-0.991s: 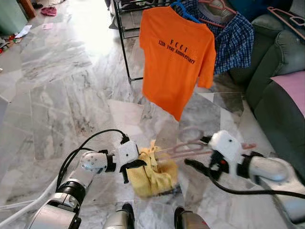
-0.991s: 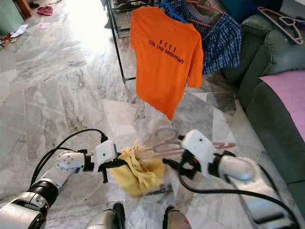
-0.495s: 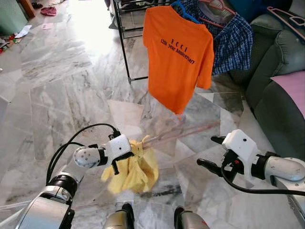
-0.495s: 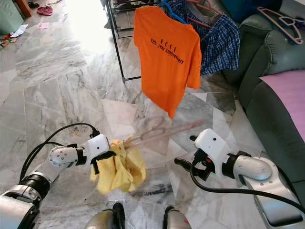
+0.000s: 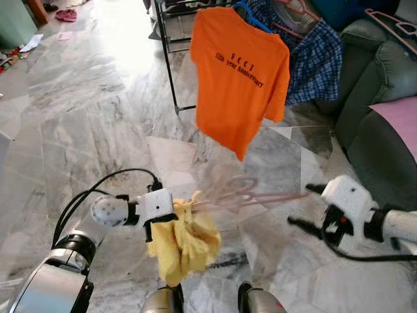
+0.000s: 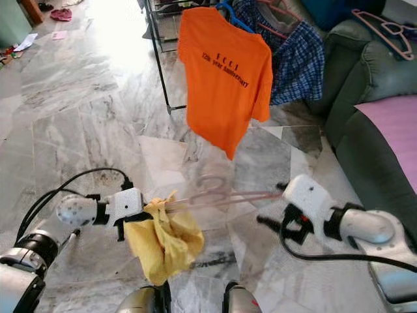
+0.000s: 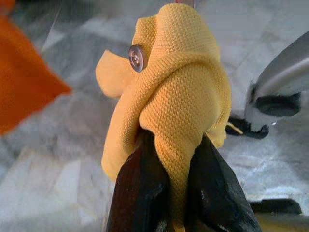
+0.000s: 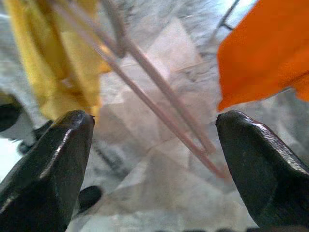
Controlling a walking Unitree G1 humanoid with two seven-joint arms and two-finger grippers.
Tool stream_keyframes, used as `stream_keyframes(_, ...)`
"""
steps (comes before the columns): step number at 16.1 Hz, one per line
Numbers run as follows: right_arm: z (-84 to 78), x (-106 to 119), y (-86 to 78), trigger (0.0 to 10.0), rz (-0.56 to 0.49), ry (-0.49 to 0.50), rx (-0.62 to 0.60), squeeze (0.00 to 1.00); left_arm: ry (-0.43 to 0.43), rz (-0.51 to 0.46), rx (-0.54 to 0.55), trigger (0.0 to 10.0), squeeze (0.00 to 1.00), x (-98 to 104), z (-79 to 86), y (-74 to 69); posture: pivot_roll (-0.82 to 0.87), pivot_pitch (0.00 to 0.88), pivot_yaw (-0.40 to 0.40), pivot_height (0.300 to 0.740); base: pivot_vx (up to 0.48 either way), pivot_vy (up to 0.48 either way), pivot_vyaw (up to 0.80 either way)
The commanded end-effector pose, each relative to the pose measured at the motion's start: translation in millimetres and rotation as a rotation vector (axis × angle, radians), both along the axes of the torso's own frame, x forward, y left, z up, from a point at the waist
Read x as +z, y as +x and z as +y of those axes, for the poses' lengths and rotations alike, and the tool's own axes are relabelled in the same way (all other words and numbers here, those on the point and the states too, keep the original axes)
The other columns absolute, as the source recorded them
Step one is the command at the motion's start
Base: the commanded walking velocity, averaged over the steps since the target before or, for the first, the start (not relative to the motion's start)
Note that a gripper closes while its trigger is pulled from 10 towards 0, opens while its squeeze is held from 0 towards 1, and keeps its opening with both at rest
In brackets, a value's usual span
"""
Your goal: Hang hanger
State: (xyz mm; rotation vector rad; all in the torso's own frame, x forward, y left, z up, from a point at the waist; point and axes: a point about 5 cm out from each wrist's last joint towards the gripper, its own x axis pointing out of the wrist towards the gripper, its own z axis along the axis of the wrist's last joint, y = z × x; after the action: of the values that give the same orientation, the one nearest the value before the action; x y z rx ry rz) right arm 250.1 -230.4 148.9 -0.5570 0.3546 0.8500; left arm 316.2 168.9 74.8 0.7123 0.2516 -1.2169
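Gripping a bunched yellow garment (image 5: 184, 242) with a pink hanger (image 5: 251, 195) sticking out of it toward the right, the left gripper (image 5: 164, 220) holds both above the marble floor (image 5: 78, 111), in front of an orange T-shirt (image 5: 240, 75) on a black rack (image 5: 168, 62). The right gripper (image 5: 311, 208) sits just beyond the hanger's far end, near a green sofa (image 5: 384, 85). In the left wrist view, black fingers (image 7: 145, 193) pinch the yellow knit. In the right wrist view, fingers (image 8: 50, 164) are spread wide, the hanger's bars between them, untouched.
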Motion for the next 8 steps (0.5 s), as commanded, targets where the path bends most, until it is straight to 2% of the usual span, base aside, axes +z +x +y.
stream_keyframes(1, 4.0, -7.2, -4.4, 10.0, 0.05, -0.002, 0.076, 0.0, -0.023, -0.021, -0.07, 10.0, 0.0, 9.3, -2.4, 0.4, -0.23, 0.243, 0.069, 0.74, 0.0, 0.0, 0.0)
stream_keyframes(3, 4.8, -11.1, -3.8, 10.0, 0.084, -0.006, 0.124, 0.0, -0.039, -0.037, -0.138, 10.0, 0.0, 15.4, -7.6, -0.2, -0.22, 0.245, 0.066, 0.74, 0.0, 0.0, 0.0)
stream_keyframes(5, 1.8, -11.0, -0.8, 10.0, 0.088, -0.057, 0.166, 0.0, -0.035, -0.027, -0.186, 10.0, 0.0, 18.2, -6.4, -2.0, -0.22, 0.246, 0.066, 0.74, 0.0, 0.0, 0.0)
stream_keyframes(8, 5.0, 1.7, 3.8, 10.0, 0.058, -0.045, 0.191, 0.0, -0.006, -0.014, -0.183, 10.0, 0.0, 16.9, 1.7, -3.4, -0.22, 0.247, 0.068, 0.74, 0.0, 0.0, 0.0)
